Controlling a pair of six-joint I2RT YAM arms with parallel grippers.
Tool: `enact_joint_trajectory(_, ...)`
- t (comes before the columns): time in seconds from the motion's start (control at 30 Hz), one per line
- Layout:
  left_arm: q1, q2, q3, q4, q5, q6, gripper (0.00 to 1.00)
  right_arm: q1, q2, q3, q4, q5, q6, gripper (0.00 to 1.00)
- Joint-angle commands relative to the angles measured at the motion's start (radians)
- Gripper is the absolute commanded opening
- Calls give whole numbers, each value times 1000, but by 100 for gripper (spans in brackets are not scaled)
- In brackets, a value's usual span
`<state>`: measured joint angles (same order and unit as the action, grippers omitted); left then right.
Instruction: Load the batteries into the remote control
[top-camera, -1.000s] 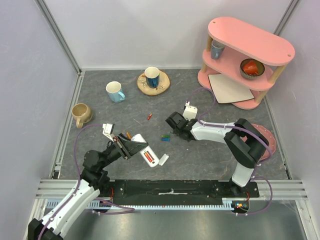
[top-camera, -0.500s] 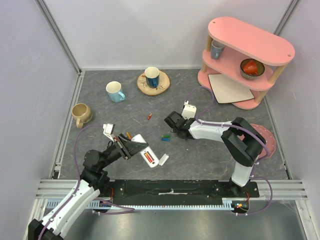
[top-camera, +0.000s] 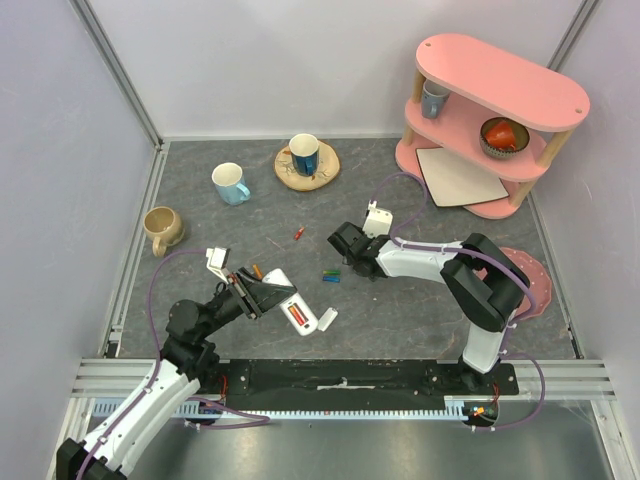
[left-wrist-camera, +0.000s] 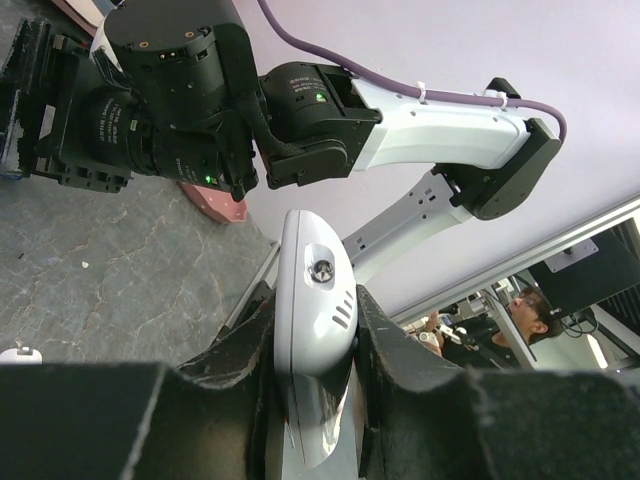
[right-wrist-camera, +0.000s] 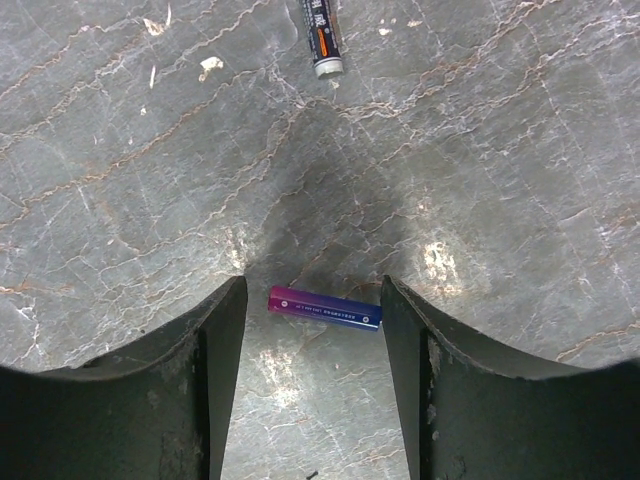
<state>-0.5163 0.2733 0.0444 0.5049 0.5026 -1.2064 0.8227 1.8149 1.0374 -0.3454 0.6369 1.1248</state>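
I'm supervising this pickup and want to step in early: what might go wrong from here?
1. The purple-blue battery lies nearly end to end between the right fingers, slightly skewed; pinched by its ends it may pivot or shoot out.
2. The left fingers hold the remote control by its broad faces, so pressing a battery in may twist it.

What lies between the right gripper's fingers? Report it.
A purple-and-blue battery lies on the table between the right gripper's fingers, shown in the right wrist view.
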Motion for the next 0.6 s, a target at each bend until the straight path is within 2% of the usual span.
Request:
enact_joint_trajectory(0.0, 6, -14, -163, 18, -1, -4, 2, -4, 46, -2, -33, -23, 56, 62)
enact_joint_trajectory(0.2, 5, -23, -163, 7, -6, -5, 2, -5, 46, -10, -38, -28, 64, 57)
enact_joint_trajectory(0.57, 5, -28, -169, 3, -9, -7, 2, 7, 5, -40, -43, -23, 41, 41)
